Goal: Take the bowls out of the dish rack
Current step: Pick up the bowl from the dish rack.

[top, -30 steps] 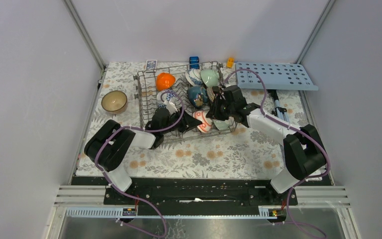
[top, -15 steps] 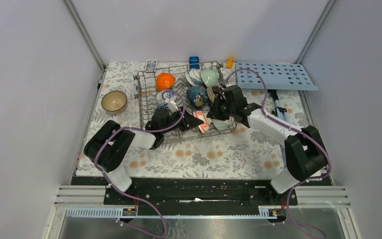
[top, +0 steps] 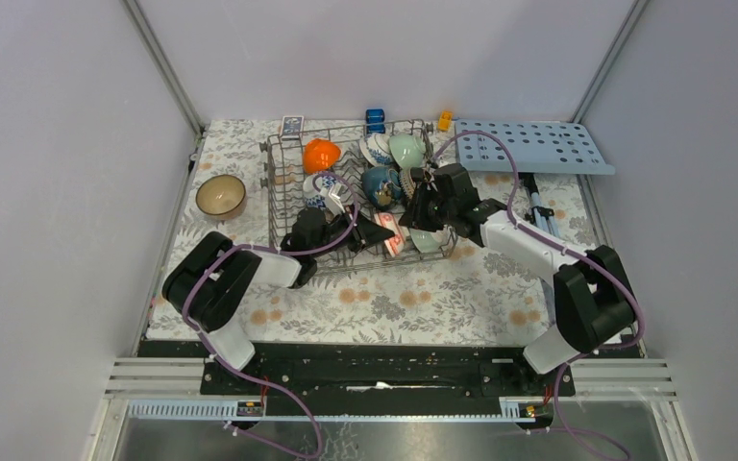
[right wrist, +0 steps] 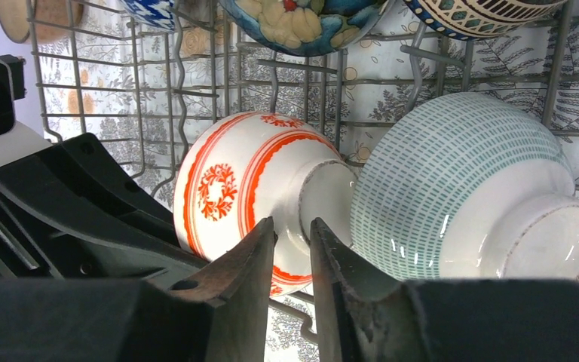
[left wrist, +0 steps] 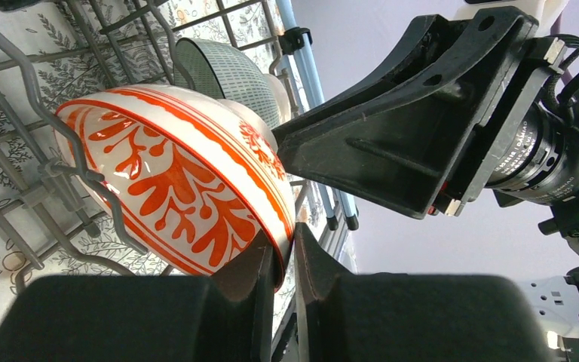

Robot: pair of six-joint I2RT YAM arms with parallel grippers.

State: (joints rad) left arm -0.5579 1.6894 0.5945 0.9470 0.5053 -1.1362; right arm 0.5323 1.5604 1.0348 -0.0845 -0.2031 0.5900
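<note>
Since a second ago the left claw has risen a little at the near row of the dish rack. It is now clenched on the rim of the red-and-white bowl, one finger on each face of the edge. The right claw has barely shifted. It sits at that bowl's foot, fingers almost together, and I cannot tell whether it grips anything. The bowl stands on edge between the tines, touching a green-checked bowl — so lifting it out looks like the next step. An orange bowl, a pale green bowl and a blue flowered bowl also sit in the rack, while a brown bowl stands on the worktop to its left
</note>
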